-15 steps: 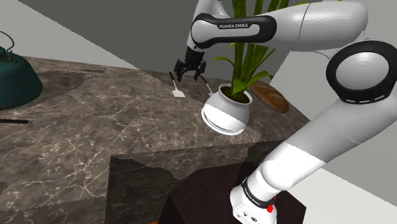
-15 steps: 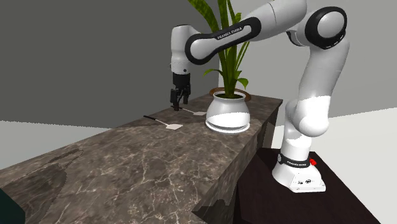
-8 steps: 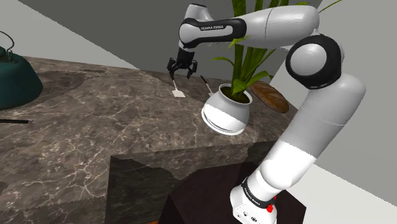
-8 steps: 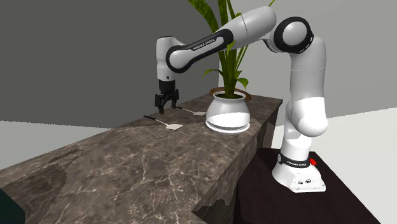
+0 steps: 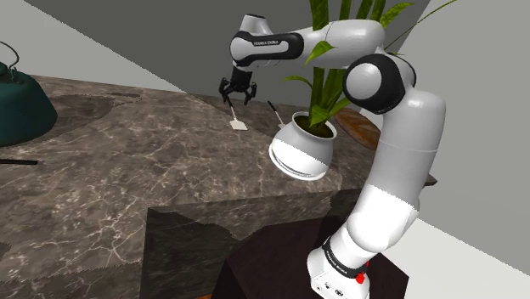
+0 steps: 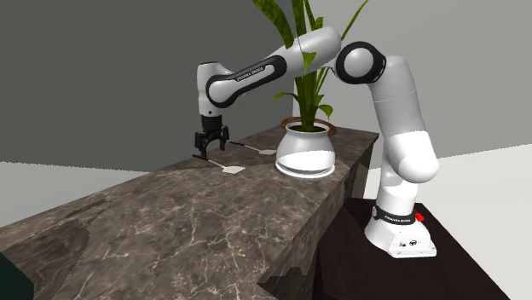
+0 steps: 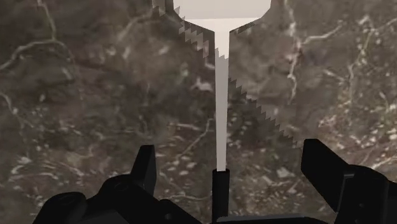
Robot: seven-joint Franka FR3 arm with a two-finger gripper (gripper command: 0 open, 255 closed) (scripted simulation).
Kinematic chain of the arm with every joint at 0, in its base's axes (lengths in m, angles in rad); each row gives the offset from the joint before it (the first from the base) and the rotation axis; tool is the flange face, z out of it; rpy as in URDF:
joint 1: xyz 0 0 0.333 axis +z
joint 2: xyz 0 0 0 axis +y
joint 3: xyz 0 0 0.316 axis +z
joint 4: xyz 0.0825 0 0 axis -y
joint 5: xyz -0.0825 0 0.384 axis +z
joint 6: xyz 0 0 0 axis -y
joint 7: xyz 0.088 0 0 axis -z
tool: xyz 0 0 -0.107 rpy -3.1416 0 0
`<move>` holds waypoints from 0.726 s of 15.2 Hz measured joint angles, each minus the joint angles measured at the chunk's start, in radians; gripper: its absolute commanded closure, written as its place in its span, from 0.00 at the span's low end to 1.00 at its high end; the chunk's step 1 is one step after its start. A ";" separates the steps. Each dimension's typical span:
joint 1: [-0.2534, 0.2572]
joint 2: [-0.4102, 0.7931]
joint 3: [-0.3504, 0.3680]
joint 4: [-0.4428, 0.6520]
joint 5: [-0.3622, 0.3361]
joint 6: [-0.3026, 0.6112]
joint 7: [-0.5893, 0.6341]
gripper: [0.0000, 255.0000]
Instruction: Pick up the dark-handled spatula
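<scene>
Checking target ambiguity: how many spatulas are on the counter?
2. The dark-handled spatula lies directly under the open gripper. The second spatula lies beside the white plant pot. The pot could hide more.

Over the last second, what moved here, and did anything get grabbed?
The arm swung toward the shoulder view's left and dipped, bringing its open jaws astride the handle of the dark-handled spatula. Nothing is gripped. That spatula, the other spatula and the plant pot stayed put.

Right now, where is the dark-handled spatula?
In the shoulder view the spatula lies on the counter, left of the white pot; its dark handle is just below the open gripper, untouched.
</scene>
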 measured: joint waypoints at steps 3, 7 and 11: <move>0.002 0.010 0.000 -0.025 -0.001 0.035 0.006 0.00; 0.000 0.024 -0.001 -0.040 -0.002 0.063 0.005 1.00; 0.000 0.024 -0.001 -0.043 -0.002 0.067 0.005 1.00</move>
